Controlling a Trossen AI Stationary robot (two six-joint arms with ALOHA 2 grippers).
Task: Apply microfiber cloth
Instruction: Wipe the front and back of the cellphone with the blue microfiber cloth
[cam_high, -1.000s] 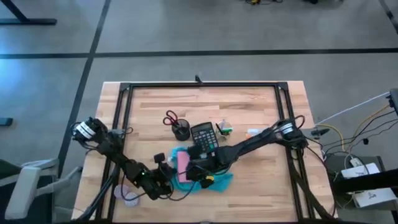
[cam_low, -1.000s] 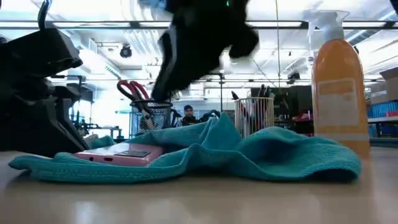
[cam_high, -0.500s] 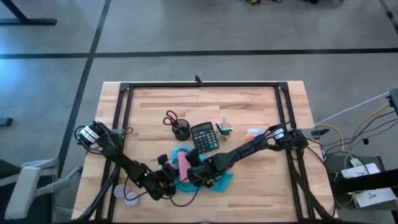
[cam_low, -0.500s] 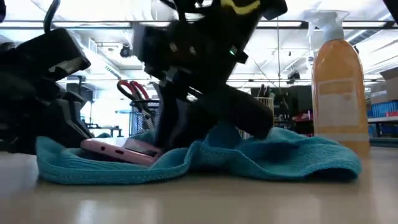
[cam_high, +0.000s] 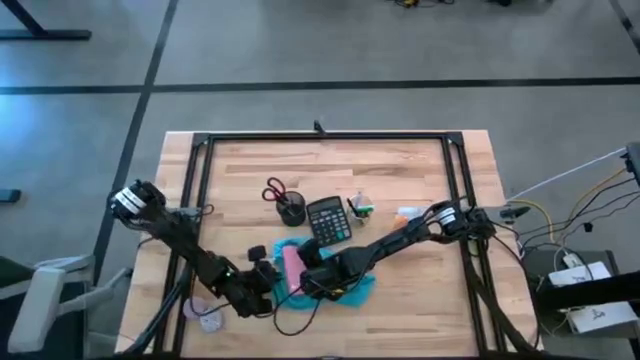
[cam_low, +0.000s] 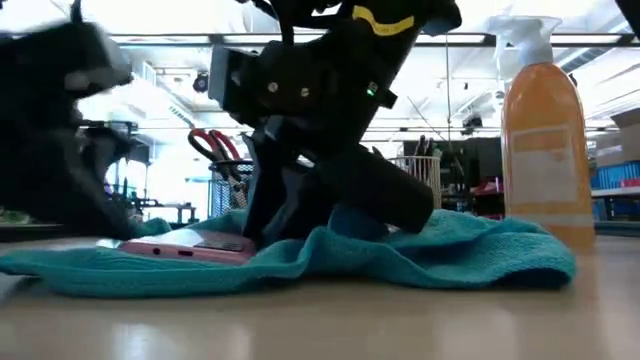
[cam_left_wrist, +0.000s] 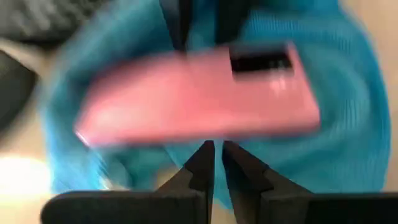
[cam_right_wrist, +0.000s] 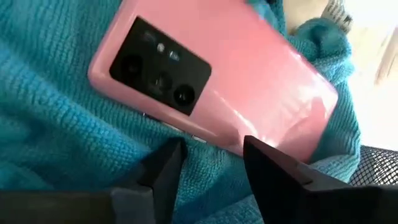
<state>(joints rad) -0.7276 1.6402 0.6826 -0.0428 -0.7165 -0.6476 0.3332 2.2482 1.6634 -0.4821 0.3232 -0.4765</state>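
where the microfiber cloth lies bunched near the table's front middle, a pink phone rests on its left part, long axis running front to back. the right gripper hangs low just beside the phone, fingers apart and empty, pointing down at the cloth. the left gripper sits just left of the phone, fingers nearly together, seemingly holding nothing. both arms reach inward, about equally near.

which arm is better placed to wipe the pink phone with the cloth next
Probably the right. Its pincer is open, right over the microfiber cloth beside the pink phone. The left pincer is shut, low at the cloth's other edge, with no clear grip.
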